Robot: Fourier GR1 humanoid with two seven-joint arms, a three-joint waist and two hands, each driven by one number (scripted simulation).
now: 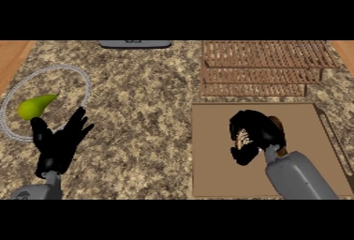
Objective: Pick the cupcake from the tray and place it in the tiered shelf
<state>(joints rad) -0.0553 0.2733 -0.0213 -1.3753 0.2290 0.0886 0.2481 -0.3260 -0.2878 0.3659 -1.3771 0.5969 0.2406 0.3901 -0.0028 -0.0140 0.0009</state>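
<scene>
On the flat brown tray (214, 178) at the right, my right hand (254, 131) is curled round the cupcake (243, 138). Only a pale bit of it shows between the fingers and a brown edge shows at the hand's right side. The wooden tiered shelf (262, 68) stands just behind the tray, its slatted steps rising toward the back. My left hand (59, 140) rests open at the left, fingers up, away from the tray.
A clear round plate (84, 77) at the far left holds a green pear (34, 107), just beyond my left hand. A grey object (135, 44) lies at the counter's back edge. The counter top is speckled stone.
</scene>
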